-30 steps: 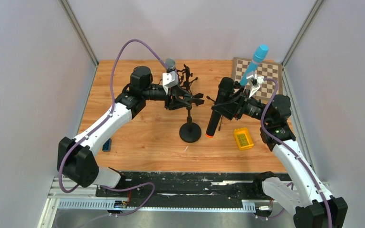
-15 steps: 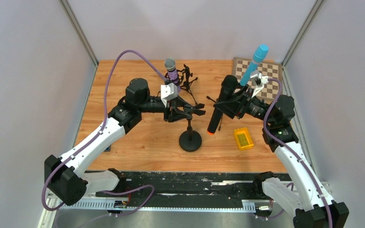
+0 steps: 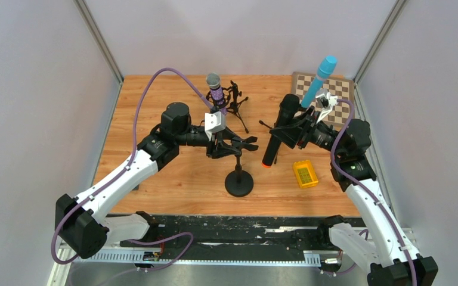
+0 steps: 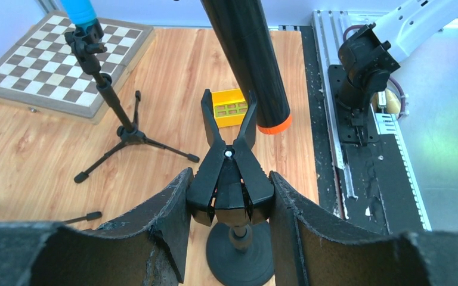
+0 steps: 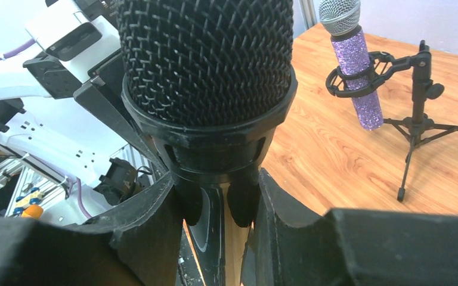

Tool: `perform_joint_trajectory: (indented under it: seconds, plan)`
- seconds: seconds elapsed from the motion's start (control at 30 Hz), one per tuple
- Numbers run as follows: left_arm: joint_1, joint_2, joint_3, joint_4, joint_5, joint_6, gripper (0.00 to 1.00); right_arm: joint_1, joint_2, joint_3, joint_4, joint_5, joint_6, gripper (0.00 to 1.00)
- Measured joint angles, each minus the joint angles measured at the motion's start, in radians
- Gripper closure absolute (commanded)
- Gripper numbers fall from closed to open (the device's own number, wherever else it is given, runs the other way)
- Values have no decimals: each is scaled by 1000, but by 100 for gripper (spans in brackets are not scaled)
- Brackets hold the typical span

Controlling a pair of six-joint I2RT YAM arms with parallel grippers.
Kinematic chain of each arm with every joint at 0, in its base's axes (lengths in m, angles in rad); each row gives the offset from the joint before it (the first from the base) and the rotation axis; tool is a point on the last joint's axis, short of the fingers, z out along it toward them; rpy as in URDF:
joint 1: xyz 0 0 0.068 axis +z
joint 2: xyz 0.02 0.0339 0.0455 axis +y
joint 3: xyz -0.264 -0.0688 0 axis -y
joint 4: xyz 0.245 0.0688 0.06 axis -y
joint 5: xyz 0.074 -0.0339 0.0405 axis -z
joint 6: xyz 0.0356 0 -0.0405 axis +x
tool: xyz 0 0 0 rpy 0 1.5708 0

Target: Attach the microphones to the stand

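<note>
Squeezing the stand clip (image 4: 229,164) by its handles in the part-closed left pincer (image 4: 229,179); gripping the black microphone (image 4: 244,59) in the right pincer (image 5: 217,196), steeply tilted, orange end down, just beside the clip's open mouth.

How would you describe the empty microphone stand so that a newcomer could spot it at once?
On the wooden table, look front and centre. The empty stand is a black pole on a round disc base; the purple microphone's stand and the blue microphone's stand are tripods.
</note>
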Motion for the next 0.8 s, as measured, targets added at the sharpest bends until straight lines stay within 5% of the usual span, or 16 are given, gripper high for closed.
perform_joint_trajectory:
  seconds: [0.1, 0.3, 0.8]
  plan:
    - [0, 0, 0, 0, 4, 8, 31, -2, -9, 6, -14, 11, -15, 100]
    - [0, 10, -5, 26, 3, 31, 2, -2, -18, 20, -16, 19, -33, 100]
    - [-1, 14, -13, 89, 28, 34, 1, -2, -18, 20, -18, 26, -41, 100]
